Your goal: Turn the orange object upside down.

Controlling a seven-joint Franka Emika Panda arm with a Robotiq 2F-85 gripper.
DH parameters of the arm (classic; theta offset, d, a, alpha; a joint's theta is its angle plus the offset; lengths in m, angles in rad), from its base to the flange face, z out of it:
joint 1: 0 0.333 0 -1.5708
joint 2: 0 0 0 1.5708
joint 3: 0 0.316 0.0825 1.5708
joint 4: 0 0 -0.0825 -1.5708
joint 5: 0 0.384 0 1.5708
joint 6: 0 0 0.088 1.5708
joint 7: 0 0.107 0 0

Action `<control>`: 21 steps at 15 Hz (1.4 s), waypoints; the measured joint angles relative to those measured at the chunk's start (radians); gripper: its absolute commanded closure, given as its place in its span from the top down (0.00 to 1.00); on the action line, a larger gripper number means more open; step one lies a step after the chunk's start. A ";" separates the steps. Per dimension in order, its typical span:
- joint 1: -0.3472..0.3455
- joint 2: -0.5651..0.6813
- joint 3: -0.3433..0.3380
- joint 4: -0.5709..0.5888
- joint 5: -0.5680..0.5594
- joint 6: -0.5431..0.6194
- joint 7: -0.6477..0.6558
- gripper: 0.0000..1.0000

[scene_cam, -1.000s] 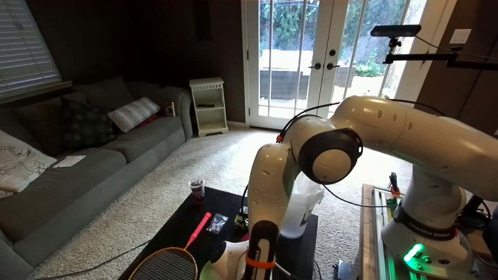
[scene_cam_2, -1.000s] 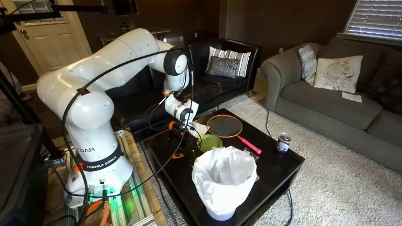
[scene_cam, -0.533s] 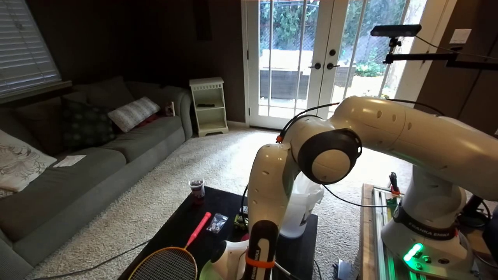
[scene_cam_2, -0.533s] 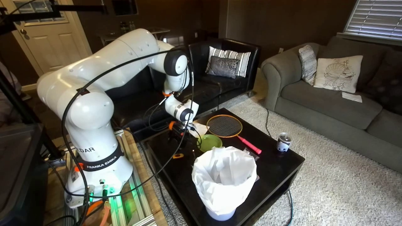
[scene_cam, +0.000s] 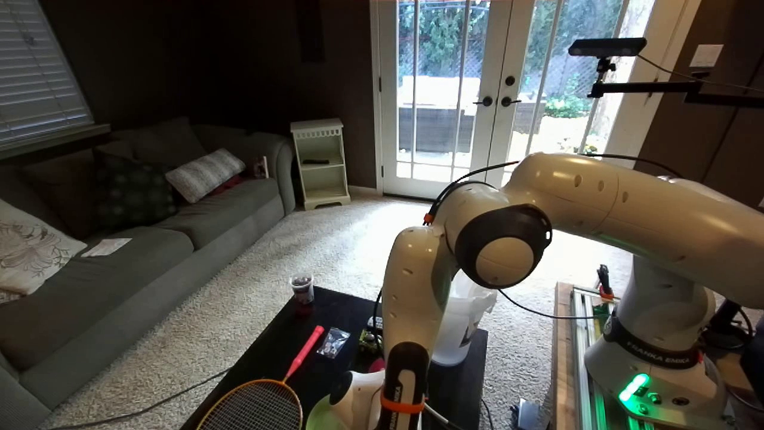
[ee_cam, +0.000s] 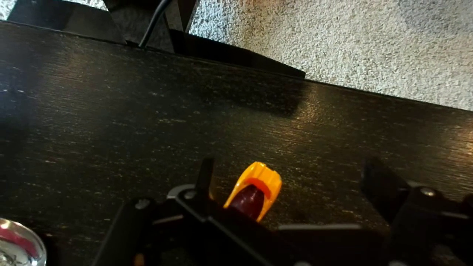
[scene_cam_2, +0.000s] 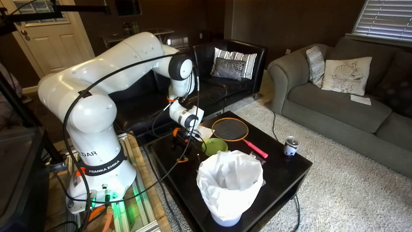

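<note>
"From the left, what's changed?"

"My arm (scene_cam_2: 119, 58) sits a little lower in both exterior views, and my hand (ee_cam: 290, 175) has sunk with it. It's wide, gripping nothing. The orange object (ee_cam: 258, 184) lies on the coffee table (ee_cam: 129, 122) below my hand, in the gap between my fingers (ee_cam: 205, 175) as the wrist view shows it, nearer the left one. In an exterior view, my hand now covers part of the orange object (scene_cam_2: 184, 160) that showed a moment ago."

"What does that mean for the turn?"

"I take this as the approach, with the grip and the turn to come. I may need to slide left first, or that finger could land on it."

"And what can't you make out?"

"Left again: a shiny, round-edged thing (ee_cam: 16, 245) low beside my hand runs out of the wrist view, so I can't name it. Next, the left finger's linkage (ee_cam: 221, 231) hides the end of the orange object nearest me. I can't tell whether its dark red middle is hollow, nor which side is its top. The right finger (ee_cam: 380, 192) is blurred at the tip. How much farther down I must go, I can't judge."
</note>
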 measured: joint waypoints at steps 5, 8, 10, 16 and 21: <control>-0.011 0.025 -0.002 0.006 0.000 0.060 0.014 1.00; -0.015 0.042 -0.009 0.017 0.000 0.076 0.026 1.00; -0.015 0.051 -0.013 0.025 0.000 0.077 0.033 1.00; -0.022 0.079 -0.013 0.048 0.000 0.073 0.039 0.89; -0.039 0.108 -0.002 0.077 0.000 0.046 0.038 0.79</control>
